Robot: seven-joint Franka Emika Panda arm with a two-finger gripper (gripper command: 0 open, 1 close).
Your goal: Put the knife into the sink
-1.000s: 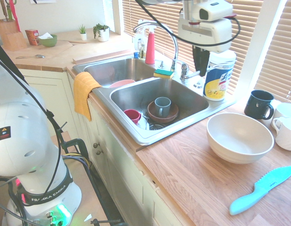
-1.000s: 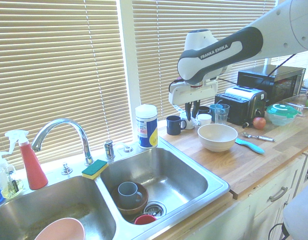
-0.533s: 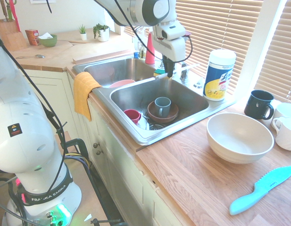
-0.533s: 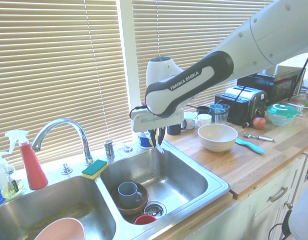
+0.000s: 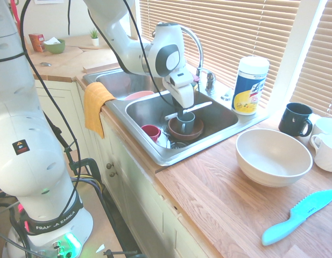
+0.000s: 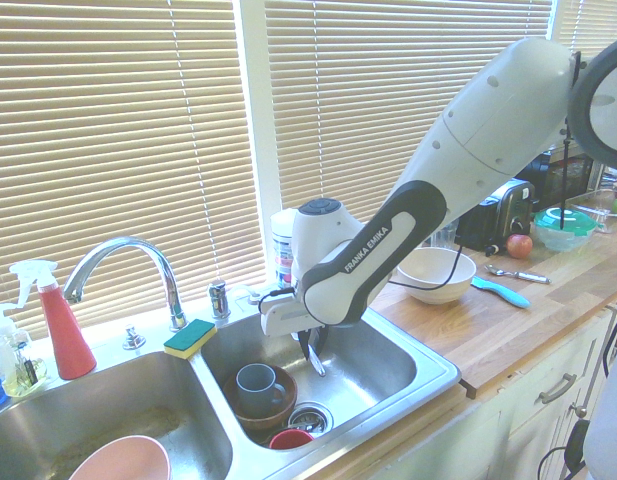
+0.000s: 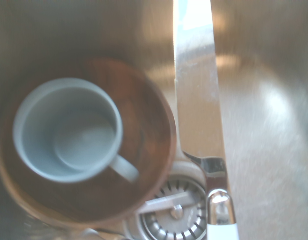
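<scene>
- The gripper (image 5: 182, 113) is clenched on the knife (image 5: 200, 107), at its handle (image 7: 222, 233).
- The knife is over the basin (image 5: 219, 115) holding the brown bowl (image 6: 279, 413) (the mug (image 6: 258, 390) sits in that bowl).
- The arm (image 6: 438, 190) hides part of the knife in the second exterior view, and only a slim strip shows below the gripper.
- In the wrist view both ends of the knife are cut off: the blade (image 7: 197, 90) runs out of the picture, and just a short piece of the pale handle shows.
- How high the knife hangs over the basin floor is hard to judge (the wrist view looks straight down on it).
- Part of the drain (image 7: 176, 210) is hidden behind the bowl and the knife.
- The arm also covers part of the wipes tub (image 6: 283, 245) and the white bowl (image 6: 433, 270) in the second exterior view.
- The knife's long axis runs across the basin, between the cabinet side and the window side, close to level (a slight tilt can't be ruled out).
- Its blade points toward the blinds (image 5: 235, 43), its handle toward the cabinets (image 5: 128, 177).
- In the wrist view the blade passes beside the brown bowl, with the mug's handle turned toward the knife.
</scene>
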